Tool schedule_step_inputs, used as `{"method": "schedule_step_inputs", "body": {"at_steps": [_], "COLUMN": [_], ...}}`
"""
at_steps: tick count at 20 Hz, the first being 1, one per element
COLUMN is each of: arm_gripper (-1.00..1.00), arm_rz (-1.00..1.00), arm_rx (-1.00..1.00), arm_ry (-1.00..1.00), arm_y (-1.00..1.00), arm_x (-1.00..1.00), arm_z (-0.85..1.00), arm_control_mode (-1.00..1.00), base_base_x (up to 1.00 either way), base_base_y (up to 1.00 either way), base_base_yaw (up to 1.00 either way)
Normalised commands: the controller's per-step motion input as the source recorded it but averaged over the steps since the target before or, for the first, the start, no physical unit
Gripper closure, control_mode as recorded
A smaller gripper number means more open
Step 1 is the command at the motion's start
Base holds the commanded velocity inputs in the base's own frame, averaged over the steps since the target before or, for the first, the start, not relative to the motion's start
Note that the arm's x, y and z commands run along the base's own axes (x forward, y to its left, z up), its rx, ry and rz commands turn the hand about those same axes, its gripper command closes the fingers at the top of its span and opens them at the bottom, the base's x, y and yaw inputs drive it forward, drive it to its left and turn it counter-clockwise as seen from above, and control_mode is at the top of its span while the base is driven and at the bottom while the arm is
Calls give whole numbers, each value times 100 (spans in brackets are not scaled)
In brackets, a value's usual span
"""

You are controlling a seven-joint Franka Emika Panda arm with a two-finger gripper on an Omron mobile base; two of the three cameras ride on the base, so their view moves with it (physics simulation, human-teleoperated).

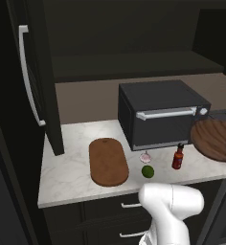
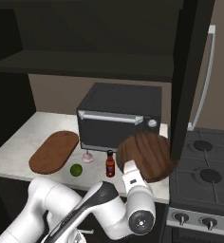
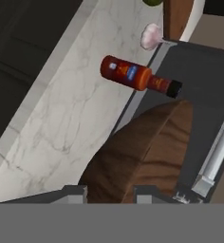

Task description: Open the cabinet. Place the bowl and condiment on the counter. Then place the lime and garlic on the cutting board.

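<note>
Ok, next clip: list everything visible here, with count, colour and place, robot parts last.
cabinet: one, near-black, door open, silver handle, above counter
counter: one, white-grey marble
toaster oven: one, dark grey, back of counter
cutting board: one, reddish-brown, bare, left of oven
garlic: one, pale pink, on counter before oven
lime: one, green, on counter near garlic
condiment: one, red with black cap, upright on counter
bowl: one, brown wood, held tilted above counter
stove: one, dark, right of counter
drawers: dark, under counter
pincer: one, closed on bowl's rim

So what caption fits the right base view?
Gripper holds round brown wooden bowl above white marbled counter, beside small red bottle.
</note>
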Motion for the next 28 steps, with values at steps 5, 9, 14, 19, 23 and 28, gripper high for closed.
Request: {"method": "schedule_step_inputs", "body": {"at_steps": [5,9,14,19,23,28], "arm_gripper": [100,100,100,100,100,100], "arm_rz": [0,0,0,0,0,0], "arm_rx": [0,0,0,0,0,0], "arm_ry": [0,0,3,8,6,3], "arm_y": [-16,-14,-15,-4,-5,-6], "arm_x": [0,0,1,8,10,16], "arm_z": [-22,-21,-19,-22,-27,-23], "arm_control_mode": [-100,-100,-100,-100,-100,-100], "base_base_x": [0,0,0,0,0,0], "base_base_y": [0,0,0,0,0,0], "base_base_yaw": [0,0,0,0,0,0]}}
